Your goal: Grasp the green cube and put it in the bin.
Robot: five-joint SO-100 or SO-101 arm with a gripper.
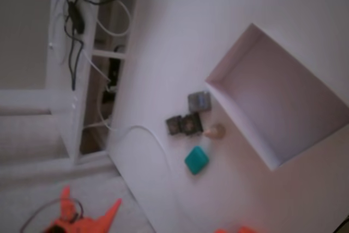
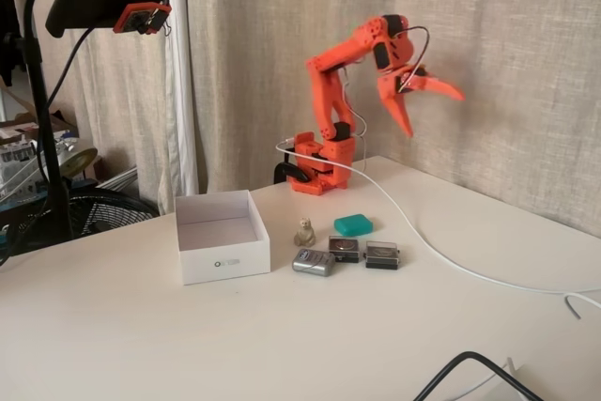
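Observation:
The green cube (image 2: 353,224) is a small teal block lying on the white table in front of the arm's base; it also shows in a fixed view as the green cube (image 1: 196,160). The bin (image 2: 225,260), a white open box, stands to its left, a short gap away, and is seen from above as the bin (image 1: 234,66) with nothing visible in it. My orange gripper (image 2: 437,116) hangs high above the table, up and right of the cube, open and holding nothing. Orange parts of the arm (image 1: 82,222) poke in at the bottom edge.
Three small grey blocks (image 2: 345,249) (image 2: 382,254) (image 2: 313,262) lie in front of the cube, and a little beige figure (image 2: 304,232) lies between cube and bin. A white cable (image 2: 451,260) runs across the table right of the cube. A camera stand (image 2: 47,138) rises at far left. A black cable (image 2: 470,368) lies at the front.

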